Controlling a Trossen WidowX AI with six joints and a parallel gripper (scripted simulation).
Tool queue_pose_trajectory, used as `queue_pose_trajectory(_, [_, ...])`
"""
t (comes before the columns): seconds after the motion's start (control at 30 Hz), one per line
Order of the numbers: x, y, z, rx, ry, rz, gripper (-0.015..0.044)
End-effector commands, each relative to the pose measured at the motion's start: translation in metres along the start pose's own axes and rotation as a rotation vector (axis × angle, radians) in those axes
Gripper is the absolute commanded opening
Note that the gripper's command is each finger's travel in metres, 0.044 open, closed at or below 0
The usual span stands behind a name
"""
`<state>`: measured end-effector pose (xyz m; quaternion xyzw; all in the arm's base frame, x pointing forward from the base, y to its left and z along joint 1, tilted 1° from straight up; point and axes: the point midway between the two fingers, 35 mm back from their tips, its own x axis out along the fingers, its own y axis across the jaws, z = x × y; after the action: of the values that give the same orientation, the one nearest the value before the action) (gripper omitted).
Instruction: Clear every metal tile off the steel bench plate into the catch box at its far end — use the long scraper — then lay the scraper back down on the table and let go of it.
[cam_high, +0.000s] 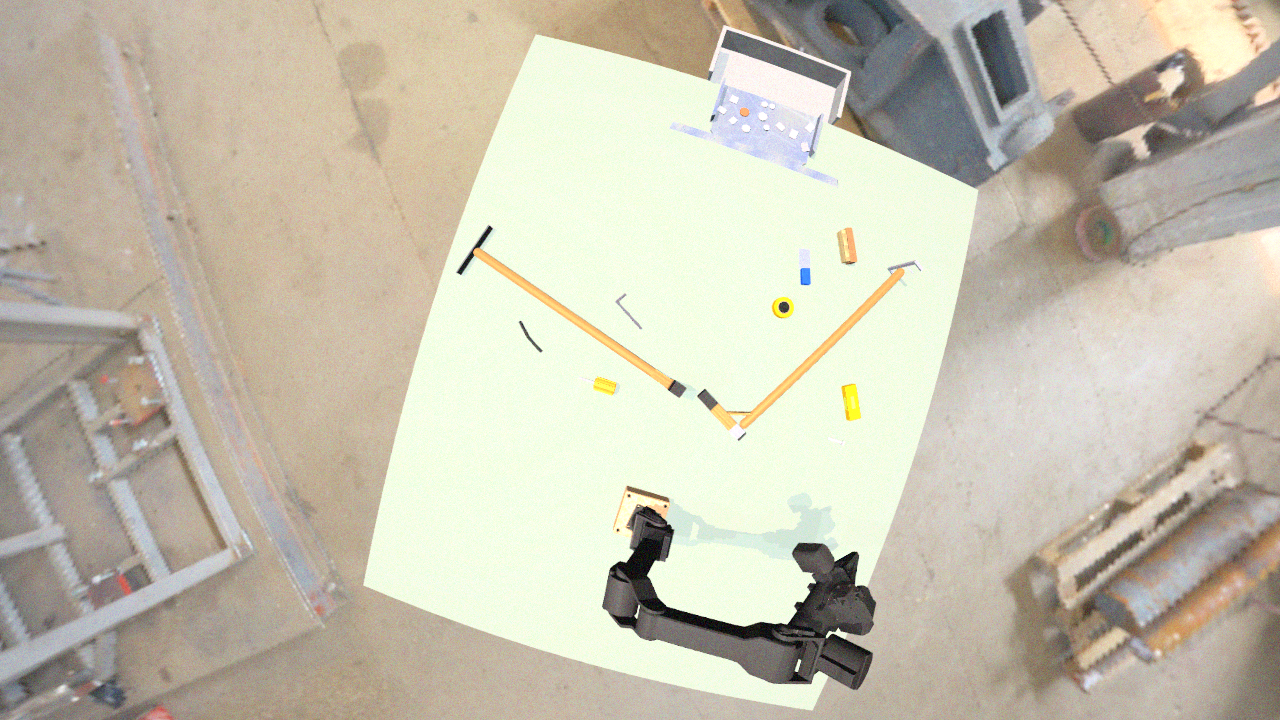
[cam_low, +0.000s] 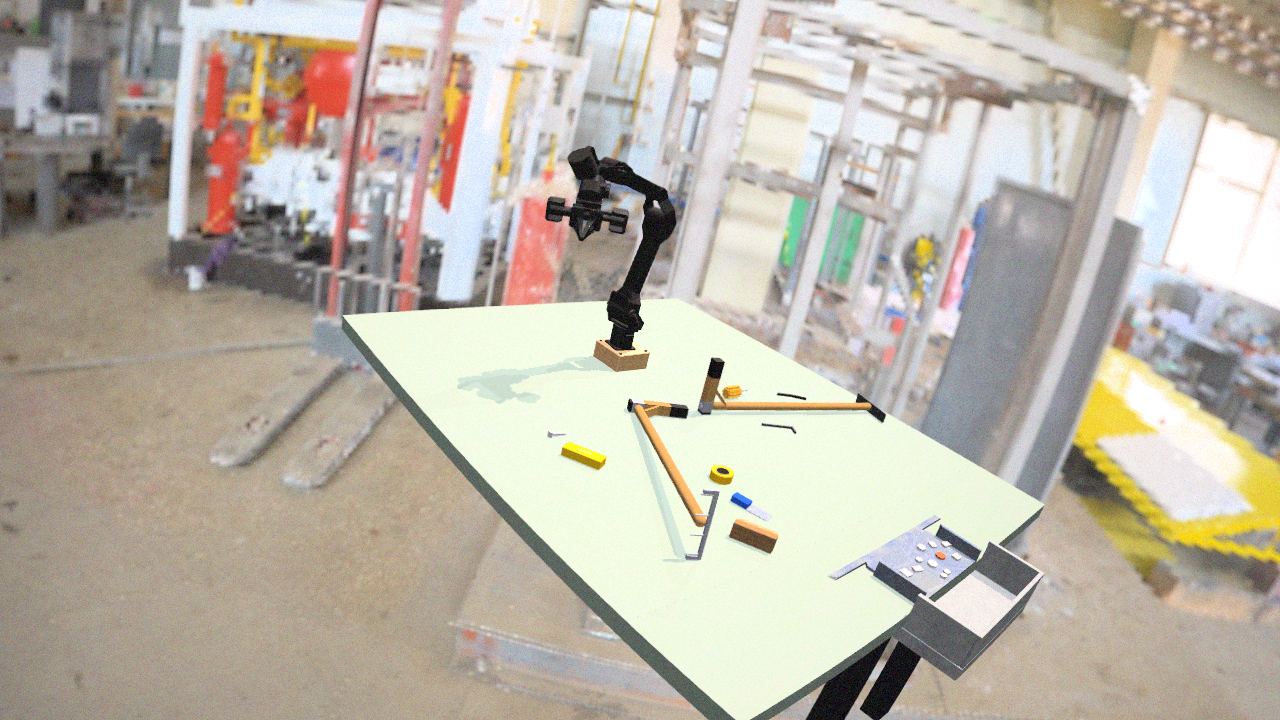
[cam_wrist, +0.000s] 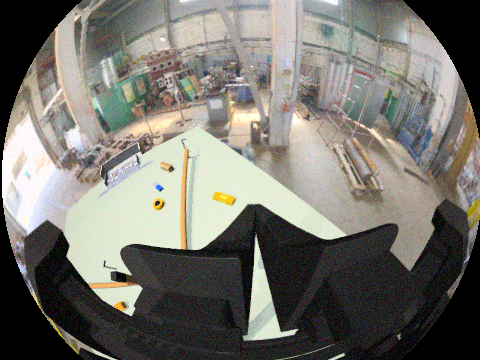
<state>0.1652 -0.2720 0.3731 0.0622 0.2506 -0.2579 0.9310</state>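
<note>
We had our gripper (cam_high: 854, 559) (cam_low: 583, 237) (cam_wrist: 254, 210) raised high above the table (cam_high: 501, 501) (cam_low: 501, 358) (cam_wrist: 90, 225), its fingers clenched tip to tip with nothing caught between them. The arm rose from its wooden base block (cam_high: 627, 492) (cam_low: 606, 358), with the gripper well apart from every tool.

The long scraper (cam_high: 572, 315) (cam_low: 792, 406) (cam_wrist: 112, 285) (we took it to be the one with the broad black blade) lay on the table, its black-capped grip standing up at the end nearer our base. A second long tool (cam_high: 819, 351) (cam_low: 669, 465) (cam_wrist: 184, 200), with a hooked grey head, lay apart from it; its black-capped grip was close to the scraper's.

Across the table, the pale metal tiles (cam_high: 762, 116) (cam_low: 933, 563) and one orange piece (cam_high: 744, 111) (cam_low: 940, 556) were scattered over the steel bench plate (cam_high: 760, 147) (cam_low: 895, 548). The catch box (cam_high: 787, 55) (cam_low: 939, 631) adjoined the plate's far end, and we saw no tiles on the visible part of its floor. A yellow block (cam_high: 851, 402) (cam_low: 583, 454) (cam_wrist: 223, 198) lay beside the second tool, on the opposite side from a blue-handled piece (cam_high: 805, 275) (cam_low: 741, 500) (cam_wrist: 159, 187) and a brown block (cam_high: 847, 245) (cam_low: 753, 535) (cam_wrist: 167, 166).
</note>
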Motion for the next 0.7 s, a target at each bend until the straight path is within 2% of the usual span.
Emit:
queue_pose_trajectory(0.0, [0.008,0.007,0.001,0.04,0.021,0.024,0.0])
queue_pose_trajectory(0.67, [0.054,0.063,0.005,0.252,0.165,0.17,0.0])
